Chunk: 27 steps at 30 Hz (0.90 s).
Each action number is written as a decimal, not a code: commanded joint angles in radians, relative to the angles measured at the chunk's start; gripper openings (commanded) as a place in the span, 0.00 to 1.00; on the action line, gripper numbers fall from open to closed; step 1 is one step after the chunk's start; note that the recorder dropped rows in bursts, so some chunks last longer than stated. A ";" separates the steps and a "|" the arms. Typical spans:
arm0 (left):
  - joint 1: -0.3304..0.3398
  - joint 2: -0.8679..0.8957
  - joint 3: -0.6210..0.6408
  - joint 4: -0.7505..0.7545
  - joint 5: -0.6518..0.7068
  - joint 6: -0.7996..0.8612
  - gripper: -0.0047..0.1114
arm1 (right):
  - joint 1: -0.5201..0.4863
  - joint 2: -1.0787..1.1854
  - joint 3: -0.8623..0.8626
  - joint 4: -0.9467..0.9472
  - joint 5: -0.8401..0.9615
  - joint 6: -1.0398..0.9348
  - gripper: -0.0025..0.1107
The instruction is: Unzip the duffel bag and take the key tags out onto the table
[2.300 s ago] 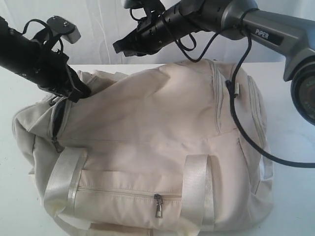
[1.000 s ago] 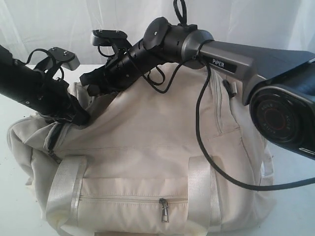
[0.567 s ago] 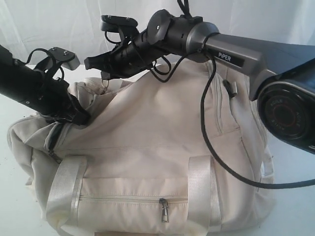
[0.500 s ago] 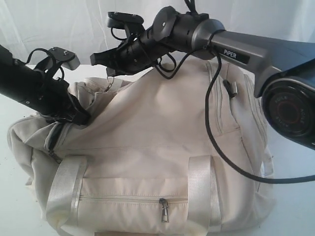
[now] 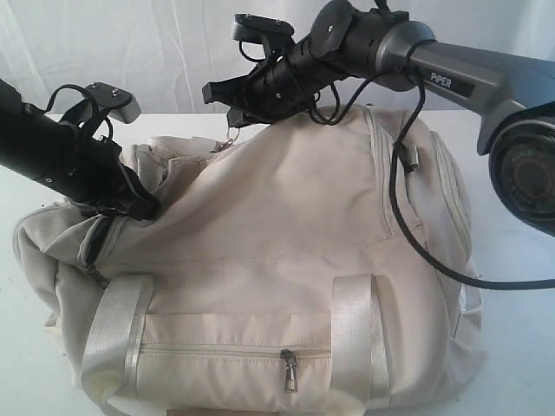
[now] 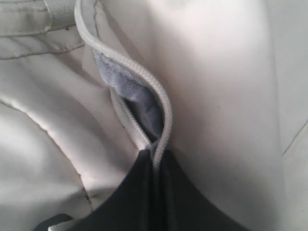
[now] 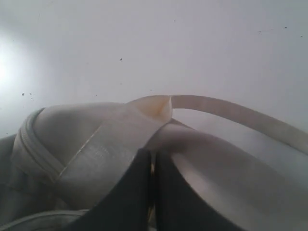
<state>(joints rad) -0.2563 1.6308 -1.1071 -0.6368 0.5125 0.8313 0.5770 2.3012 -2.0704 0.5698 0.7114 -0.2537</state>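
While the large cream fabric duffel bag (image 5: 286, 234) sat on the plain white tabletop (image 5: 520, 364), filling the lower middle of the frame, the left gripper (image 5: 143, 208) at centre left pinched the pale zip edge (image 6: 163, 110) of an open pocket, grey lining (image 6: 139, 98) showing in the gap. At upper centre the right gripper (image 5: 212, 92) hovered over the bag's top, jaws pressed together, a small metal zip pull (image 5: 232, 135) dangling just beneath; whether they gripped it could not be told.

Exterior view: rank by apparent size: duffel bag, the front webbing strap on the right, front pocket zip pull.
1. duffel bag
2. webbing strap
3. zip pull
Strap and pull sit side by side, so nearness doesn't skew it.
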 commanded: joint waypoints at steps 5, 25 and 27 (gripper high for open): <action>-0.005 -0.019 0.014 -0.009 0.073 -0.008 0.04 | -0.063 -0.057 -0.002 -0.061 0.039 -0.003 0.02; -0.005 -0.019 0.014 -0.006 0.055 -0.025 0.04 | -0.150 -0.165 -0.002 -0.299 0.203 0.041 0.02; -0.005 -0.019 0.014 -0.006 0.055 -0.025 0.04 | -0.160 -0.176 -0.002 -0.315 0.232 0.041 0.02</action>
<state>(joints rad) -0.2563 1.6230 -1.1067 -0.6368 0.5125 0.8172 0.4384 2.1522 -2.0704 0.3035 0.9091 -0.2166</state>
